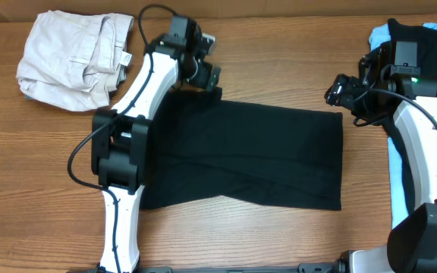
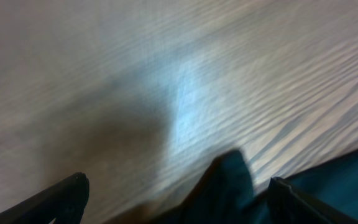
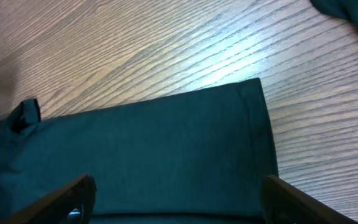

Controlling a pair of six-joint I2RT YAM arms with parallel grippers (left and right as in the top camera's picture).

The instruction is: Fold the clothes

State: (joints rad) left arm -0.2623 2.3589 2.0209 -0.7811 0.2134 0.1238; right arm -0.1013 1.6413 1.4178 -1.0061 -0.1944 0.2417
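A plain black T-shirt [image 1: 256,155] lies flat in a rough rectangle mid-table. My left gripper [image 1: 208,61] is open just beyond its far left corner. In the blurred left wrist view a dark corner of the fabric [image 2: 229,180] pokes up between the open fingers [image 2: 179,183], ungripped. My right gripper [image 1: 337,89] is open at the shirt's far right corner. In the right wrist view the open fingers [image 3: 179,183] hover over the shirt [image 3: 154,137] near its edge, holding nothing.
Crumpled beige trousers [image 1: 74,57] lie at the far left. A black garment [image 1: 431,45] on a light-blue one [image 1: 378,34] lies at the far right, under the right arm. Bare wooden table [image 1: 279,45] lies between them.
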